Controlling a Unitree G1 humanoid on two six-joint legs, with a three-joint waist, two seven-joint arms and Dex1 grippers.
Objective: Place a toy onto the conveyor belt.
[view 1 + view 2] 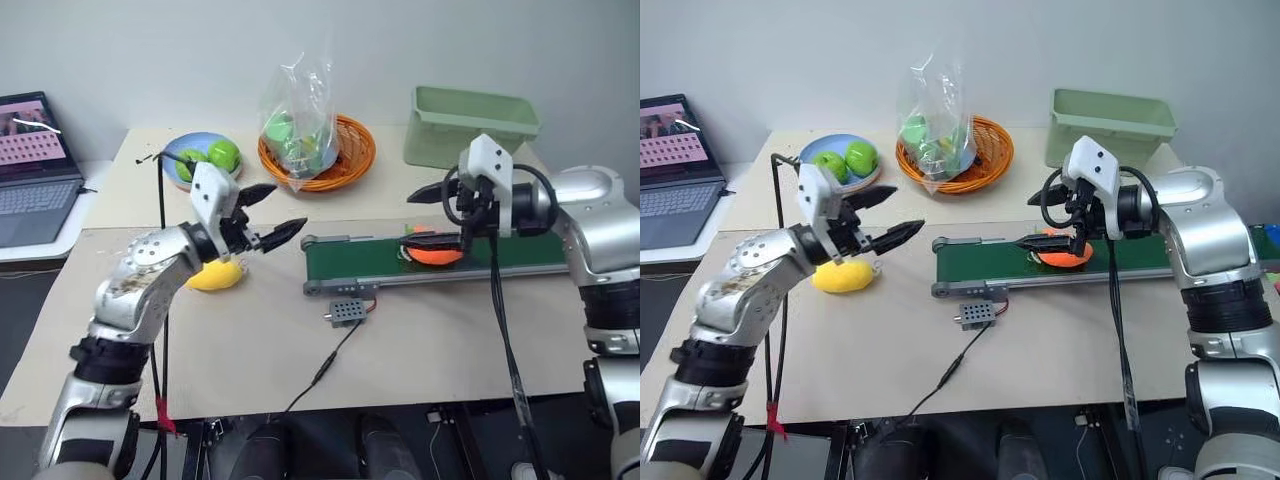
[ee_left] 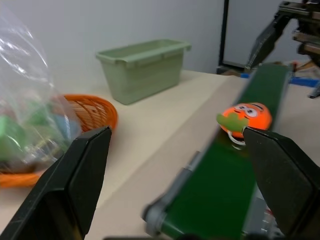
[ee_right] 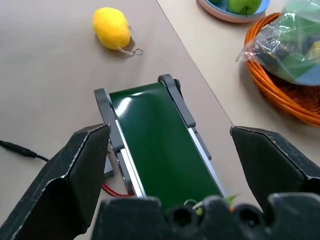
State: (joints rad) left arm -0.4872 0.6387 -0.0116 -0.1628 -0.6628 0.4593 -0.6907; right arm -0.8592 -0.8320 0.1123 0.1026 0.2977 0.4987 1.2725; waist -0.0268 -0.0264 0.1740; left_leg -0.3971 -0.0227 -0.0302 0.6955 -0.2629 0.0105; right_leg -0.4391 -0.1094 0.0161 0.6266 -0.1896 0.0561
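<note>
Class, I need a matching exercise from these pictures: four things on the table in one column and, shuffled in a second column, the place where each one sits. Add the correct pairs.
Things
1. orange toy
2. yellow lemon toy
3. green apples
4. clear plastic bag

Places
A. in the orange wicker basket
B. on the bare tabletop, beside the end of the conveyor belt
C. on the dark green conveyor belt
D. on the blue plate

Pairs: 1-C, 2-B, 3-D, 4-A
</note>
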